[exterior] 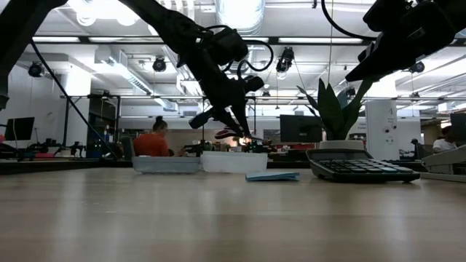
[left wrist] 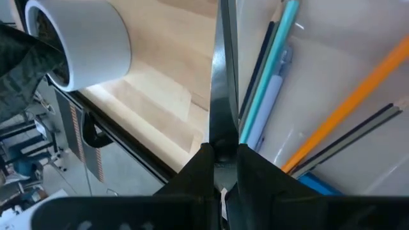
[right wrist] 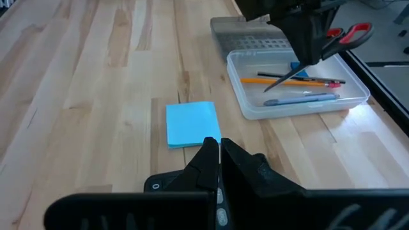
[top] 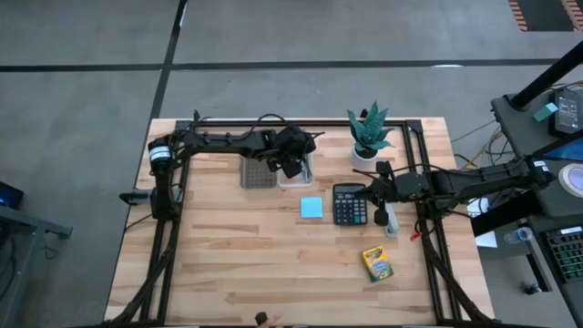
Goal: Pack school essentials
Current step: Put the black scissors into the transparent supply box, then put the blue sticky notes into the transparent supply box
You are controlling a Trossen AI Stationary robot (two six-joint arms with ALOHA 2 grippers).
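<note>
My left gripper (right wrist: 305, 56) hangs over a clear tray (right wrist: 358, 102) at the table's far middle, shut on red-handled scissors (right wrist: 348, 35). In the tray lie an orange pencil (right wrist: 281, 81), grey and blue pens (left wrist: 271, 70) and a blue eraser (left wrist: 316, 182). A light-blue sticky pad (top: 311, 208) and a yellow-green crayon box (top: 376, 264) lie flat on the wood. My right gripper (right wrist: 218, 148) is shut on nothing, above the table beside the calculator (top: 350, 204). My left gripper pinches the shut blades of the scissors near their pivot (left wrist: 221, 137) between its two fingers (left wrist: 252, 169). It slants down from the table's left side. The blades (right wrist: 284, 78) point down into the tray and the red handles stick up behind. Whether the tip touches the tray I cannot tell.
A grey perforated tray (top: 258, 173) lies to the left of the clear one. A potted plant (top: 369, 137) in a white pot stands at the far right. A dark frame (top: 428, 164) runs along the table's edges. Bare wood stretches along the near side.
</note>
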